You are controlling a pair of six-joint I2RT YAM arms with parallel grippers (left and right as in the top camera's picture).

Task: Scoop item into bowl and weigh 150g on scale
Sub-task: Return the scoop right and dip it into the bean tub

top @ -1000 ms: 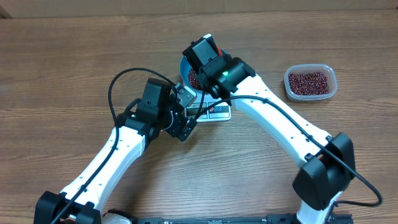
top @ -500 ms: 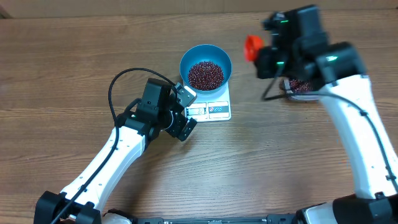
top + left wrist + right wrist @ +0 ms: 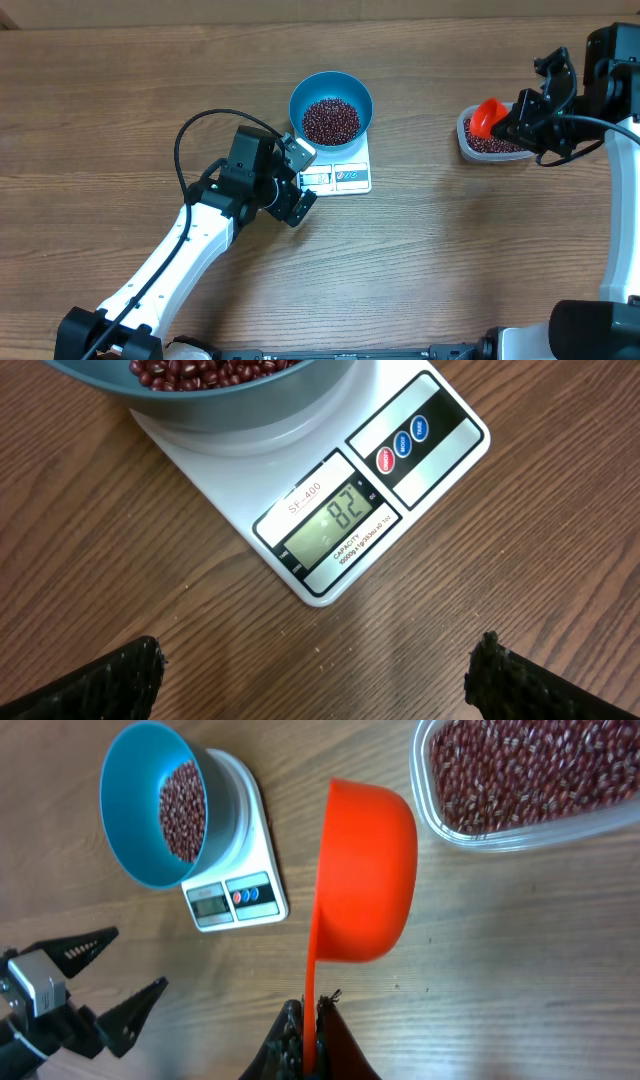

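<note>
Two arms are reaching over the wooden worktop (image 3: 120,90). One blue bowl (image 3: 331,84) is sitting on the one white scale (image 3: 350,180), covering its far part. One heap of dark red-brown beans (image 3: 331,120) is lying inside the bowl. The scale's display (image 3: 333,520) is showing 82, and three round buttons are lying beside it, one red (image 3: 385,458) and two blue.

The left tool (image 3: 303,180) is hovering just beside the scale's display end with its two fingers spread wide, gripping nothing. From the left wrist camera both fingertips (image 3: 120,675) are framing the bottom corners, apart from the scale.

Well apart to the right, one clear plastic tub (image 3: 530,128) is holding a second heap of beans (image 3: 530,770). The right tool (image 3: 312,1038) is pressing its fingers together on the thin handle of one orange scoop (image 3: 365,870). The scoop is hanging tilted on its side at the tub's left end. Whether it is touching the tub cannot be told, and its inside is facing away.
</note>
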